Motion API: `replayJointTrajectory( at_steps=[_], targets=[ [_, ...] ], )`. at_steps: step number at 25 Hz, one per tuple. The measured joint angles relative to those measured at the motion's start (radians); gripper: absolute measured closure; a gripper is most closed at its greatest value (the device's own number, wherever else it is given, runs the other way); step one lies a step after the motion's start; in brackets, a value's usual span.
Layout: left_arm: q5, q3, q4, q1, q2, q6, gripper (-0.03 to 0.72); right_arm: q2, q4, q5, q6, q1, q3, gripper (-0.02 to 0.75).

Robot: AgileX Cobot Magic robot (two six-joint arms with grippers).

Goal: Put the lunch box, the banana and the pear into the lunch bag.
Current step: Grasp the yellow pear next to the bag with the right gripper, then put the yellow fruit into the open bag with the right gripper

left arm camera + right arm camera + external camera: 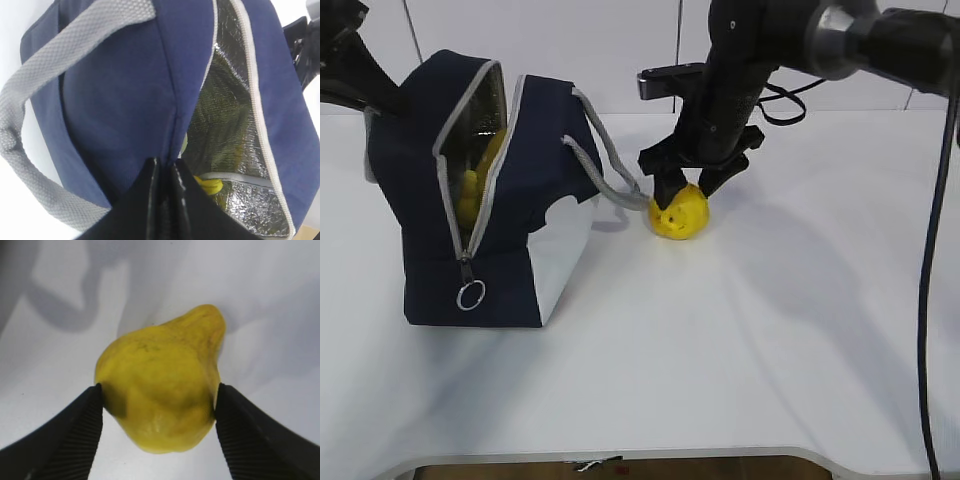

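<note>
While the right hand point(159, 405) brackets the pear point(162, 390), fingers wide at 3 and 9 o'clock, an off-centre squeeze could roll it away; left hand point(165, 200) pinched together on the lunch bag point(125, 100).

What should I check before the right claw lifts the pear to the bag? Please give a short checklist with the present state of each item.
1. Right claw around the pear: ok, one finger stands at each side of it, at its surface.
2. Firm grip on the pear: cannot tell, it lies on the table.
3. Bag mouth open: ok, the zipper is undone and the silver lining shows.
4. Left claw holding the bag: ok, shut on the fabric edge beside the opening.
5. Banana in the bag: ok, yellow shows inside.
6. Lunch box in the bag: cannot tell, not seen in any view.
</note>
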Motion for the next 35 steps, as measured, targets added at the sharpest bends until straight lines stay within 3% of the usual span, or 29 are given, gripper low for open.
replayJointTrajectory(
  at_steps=[6,14,27,35],
  targets=[
    [0.001,0.0,0.0,0.0,0.0,0.0,0.673,0.01,0.018,-0.002,0.0,0.0,-0.008,0.185],
    [0.001,0.0,0.0,0.0,0.0,0.0,0.673,0.01,0.019,0.013,-0.002,0.0,-0.009,0.286],
    [0.001,0.0,0.0,0.0,0.0,0.0,0.673,0.028,0.014,0.109,-0.002,0.0,-0.176,0.306],
    [0.001,0.0,0.0,0.0,0.0,0.0,0.673,-0.091,0.022,0.122,-0.002,0.0,-0.181,0.307]
  ],
)
